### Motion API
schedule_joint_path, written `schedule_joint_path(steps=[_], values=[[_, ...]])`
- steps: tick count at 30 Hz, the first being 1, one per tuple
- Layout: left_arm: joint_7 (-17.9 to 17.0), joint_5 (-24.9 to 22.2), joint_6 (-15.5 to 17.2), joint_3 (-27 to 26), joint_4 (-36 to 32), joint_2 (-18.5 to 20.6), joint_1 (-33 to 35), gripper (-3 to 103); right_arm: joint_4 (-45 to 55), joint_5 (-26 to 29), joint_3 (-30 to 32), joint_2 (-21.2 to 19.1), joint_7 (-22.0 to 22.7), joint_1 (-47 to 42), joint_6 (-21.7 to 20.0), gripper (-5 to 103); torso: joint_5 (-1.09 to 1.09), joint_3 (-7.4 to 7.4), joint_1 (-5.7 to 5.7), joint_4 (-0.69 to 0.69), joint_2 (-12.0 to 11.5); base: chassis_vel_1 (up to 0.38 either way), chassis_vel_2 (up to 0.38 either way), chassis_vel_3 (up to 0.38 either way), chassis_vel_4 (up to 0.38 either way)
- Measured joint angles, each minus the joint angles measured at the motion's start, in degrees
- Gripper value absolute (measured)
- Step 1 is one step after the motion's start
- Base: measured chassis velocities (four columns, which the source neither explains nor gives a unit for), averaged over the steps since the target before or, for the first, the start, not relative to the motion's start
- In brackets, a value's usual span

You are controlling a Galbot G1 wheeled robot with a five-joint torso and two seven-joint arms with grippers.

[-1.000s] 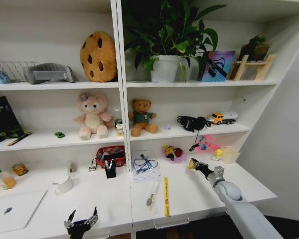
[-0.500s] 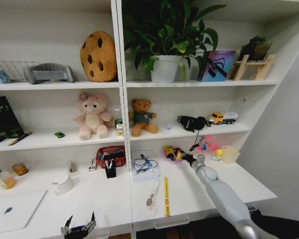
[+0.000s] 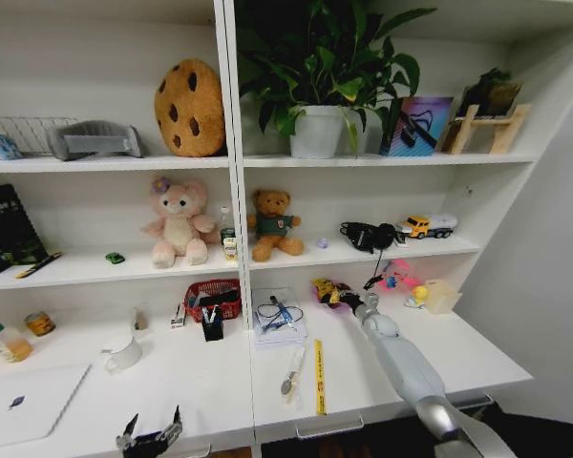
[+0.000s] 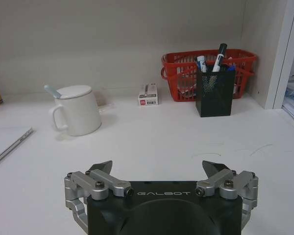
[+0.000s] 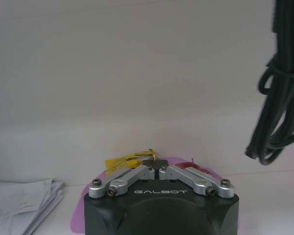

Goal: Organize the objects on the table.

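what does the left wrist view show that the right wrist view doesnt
Left wrist view alone: the open left gripper low over the table, a white mug, a black pen cup before a red basket, and a small box.

Right wrist view alone: the right gripper, fingers together on a gold packet over a pink dish, plus a hanging black cable.

Both share the white back wall and a stack of papers.

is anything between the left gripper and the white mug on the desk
Nothing visible. The left gripper, fingers open, hovers low over bare table; the white mug stands farther back. The pen holder and red basket sit off to the side.
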Motion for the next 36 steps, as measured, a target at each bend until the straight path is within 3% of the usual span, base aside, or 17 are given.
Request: schedule_joint_path(steps=[9,11,16,18,20,24,26,27,28,31,36], values=[[0.08,-0.04,0.19,0.18,0.06,-0.22,0.35,100,-2.82,-0.14,2.16,0.20,-1.43,-0.63,4.13,-1,0.01,0.00,0.00,0.01,0.00,0.000,0.000,0.000,0.000],[0.27,0.27,0.19,0.43,-0.09,-0.46,0.52,100,-2.83,0.26,2.42,0.22,-2.25,-1.42,5.63,15,0.02,0.00,0.00,0.02,0.00,0.000,0.000,0.000,0.000],[0.33,0.38,0.15,0.49,-0.16,-0.62,0.52,100,0.06,0.98,2.51,-0.99,-2.34,-2.82,5.71,31,0.01,0.00,0.00,0.02,0.00,0.000,0.000,0.000,0.000],[0.33,0.39,0.14,0.50,-0.18,-0.62,0.52,100,1.11,1.29,2.51,-1.45,-2.34,-3.31,5.59,31,0.01,0.00,0.00,0.02,0.00,0.000,0.000,0.000,0.000],[0.36,0.34,0.10,0.55,-0.40,-0.65,0.41,100,9.49,3.72,2.66,-5.29,-2.14,-8.26,4.06,47,0.01,0.00,0.00,0.03,0.00,0.000,0.000,0.000,0.000],[0.38,0.11,0.03,0.54,-0.50,-0.62,0.06,100,20.52,5.78,3.90,-8.95,-0.13,-15.36,0.87,58,0.01,-0.01,0.00,0.00,0.00,0.000,0.000,0.000,0.000],[0.40,-0.26,0.01,0.59,-0.52,-0.44,-0.38,100,28.72,7.15,6.26,-10.86,2.97,-20.82,-1.94,63,0.01,-0.01,0.00,0.00,0.00,0.000,0.000,0.000,0.000],[0.39,-0.59,0.01,0.69,-0.51,-0.21,-0.83,100,33.60,8.92,7.86,-11.79,5.00,-24.57,-3.56,74,-0.01,-0.01,-0.01,0.00,0.00,0.000,0.000,0.000,0.000],[0.39,-0.59,0.01,0.69,-0.51,-0.21,-0.83,100,33.60,8.92,7.86,-11.79,5.00,-24.57,-3.56,74,-0.01,-0.01,-0.01,0.00,0.00,0.000,0.000,0.000,0.000],[0.35,-1.89,0.08,0.89,-0.57,0.75,-2.37,100,45.15,10.95,11.35,-13.58,9.73,-34.62,-5.56,90,0.00,-0.02,-0.01,0.00,0.00,0.000,0.000,0.000,0.000],[0.30,-2.91,0.11,0.82,-1.01,0.97,-3.52,100,55.76,11.00,14.83,-13.28,14.92,-44.16,-7.04,99,0.00,-0.01,-0.01,0.00,0.00,0.000,0.000,0.000,0.000]])
